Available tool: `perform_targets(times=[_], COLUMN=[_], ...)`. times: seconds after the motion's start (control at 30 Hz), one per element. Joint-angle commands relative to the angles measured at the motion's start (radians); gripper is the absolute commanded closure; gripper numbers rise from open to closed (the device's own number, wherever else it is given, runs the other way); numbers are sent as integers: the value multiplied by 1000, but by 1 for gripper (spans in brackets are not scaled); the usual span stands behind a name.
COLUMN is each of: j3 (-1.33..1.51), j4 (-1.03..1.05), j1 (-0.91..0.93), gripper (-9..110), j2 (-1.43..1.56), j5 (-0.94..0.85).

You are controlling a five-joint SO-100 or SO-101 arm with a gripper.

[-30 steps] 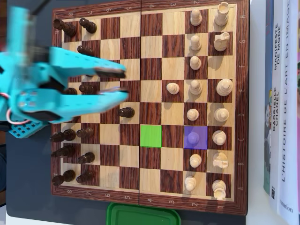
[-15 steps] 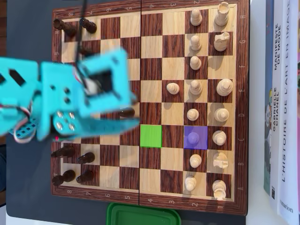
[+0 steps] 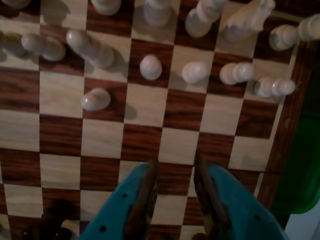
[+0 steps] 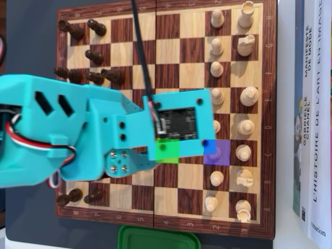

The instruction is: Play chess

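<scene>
Teal pincer (image 3: 175, 172) parted, empty; book spine (image 4: 317, 104) reads "L'HISTOIRE DE L'ART EN IMAGES"

In the overhead view there was one chessboard (image 4: 267, 104). At its right, twelve white pieces (image 4: 249, 96) stood in full sight, and three more were partly covered by the arm or the purple tint. At the left edge at least eight dark pieces (image 4: 97, 26) showed, though some overlapped too closely to separate. Two squares were tinted: one green square (image 4: 166, 152) and one purple square (image 4: 220, 155). One green container (image 4: 158, 238) sat at the bottom, and three book spines (image 4: 317, 114) stood at the far right. In the wrist view, one gripper (image 3: 175, 167) showed two fingers (image 3: 145, 200).
</scene>
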Motion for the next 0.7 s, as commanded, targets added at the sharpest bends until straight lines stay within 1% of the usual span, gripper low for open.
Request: perform_targets(times=[0.0, 0.3, 0.67], j3=[-129, -268, -288], j4=[15, 15, 3], j1=[5, 14, 29], gripper=[90, 90, 90], j2=[-44, -210, -311], j5=[-3, -3, -3])
